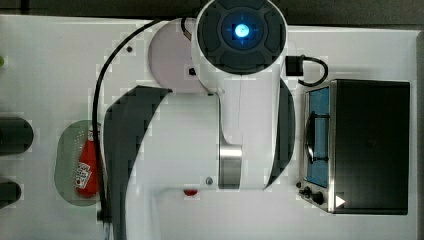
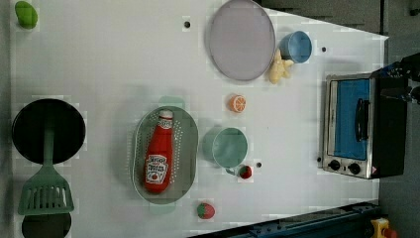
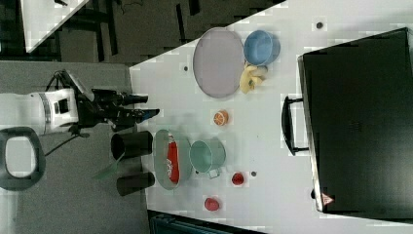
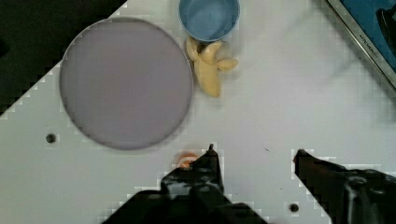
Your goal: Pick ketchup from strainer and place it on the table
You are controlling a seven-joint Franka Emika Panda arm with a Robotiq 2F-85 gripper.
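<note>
The end effector (image 4: 254,154) hangs released, empty — steer it over the ketchup (image 2: 158,153) in the strainer (image 2: 189,130), straddling the bottle's middle.

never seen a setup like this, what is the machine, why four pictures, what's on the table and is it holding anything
It is one robot arm, filmed at one moment by four cameras: one looks straight down on the arm, two watch the white table, one sits on the wrist. Its claw hangs open and empty above the table. A ketchup bottle lies in a pale green strainer. Also there: a green cup, a blue cup, a grey plate, a banana, an orange slice, strawberries and a toaster oven.
</note>
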